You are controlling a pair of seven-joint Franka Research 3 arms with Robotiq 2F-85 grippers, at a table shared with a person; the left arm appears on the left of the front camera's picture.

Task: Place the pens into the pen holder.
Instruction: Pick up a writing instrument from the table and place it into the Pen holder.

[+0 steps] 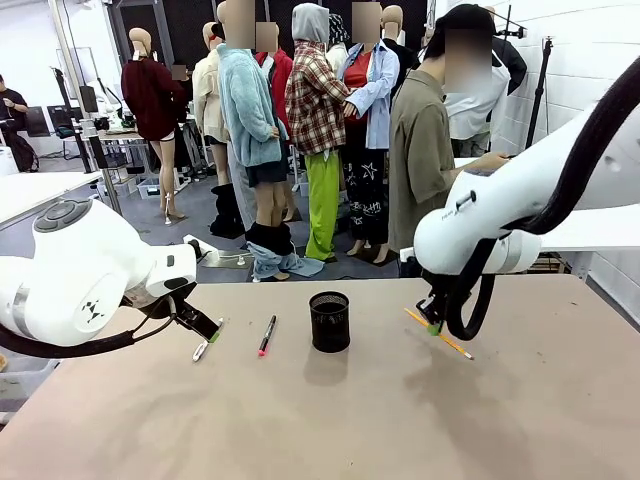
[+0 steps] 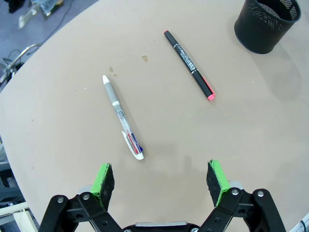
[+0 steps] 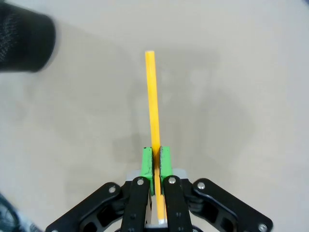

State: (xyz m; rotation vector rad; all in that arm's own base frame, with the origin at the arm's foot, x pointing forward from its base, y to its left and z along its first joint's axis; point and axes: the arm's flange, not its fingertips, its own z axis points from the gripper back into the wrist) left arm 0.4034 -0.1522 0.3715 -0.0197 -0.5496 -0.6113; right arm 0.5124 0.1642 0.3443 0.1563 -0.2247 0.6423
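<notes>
Black metal mesh forms the small cylindrical pen holder [image 1: 329, 321], which stands upright near the middle of the tan bench [image 1: 320, 430] with its mouth up. In the left wrist view the holder [image 2: 268, 24] sits at the top right corner, and the part of its inside that shows is bare mesh. All three pens lie outside it.

The slim orange-yellow pencil [image 1: 455, 346] is to the holder's right. It is pinched between the green pads of the right end effector [image 1: 432, 324], whose jaws are closed tight onto it. Whether the pencil rests on the bench or hangs just off it I cannot tell. In the right wrist view the pencil [image 3: 152, 96] runs straight out from that end effector [image 3: 156, 162], well apart from the holder [image 3: 24, 43] at the upper left.

Left of the holder the black marker with red ends [image 1: 266, 335] lies flat. Further left, the silvery-white pen [image 1: 207, 345] lies just beside the left end effector [image 1: 205, 330]. In its wrist view this end effector [image 2: 161, 176] stands with jaws spread wide, gripping nothing, and the pen [image 2: 123, 117] and marker [image 2: 189, 64] lie ahead of it.

The bench's far edge runs behind the holder. Bare surface separates holder and pencil, and a broad bare stretch fills the near side.
</notes>
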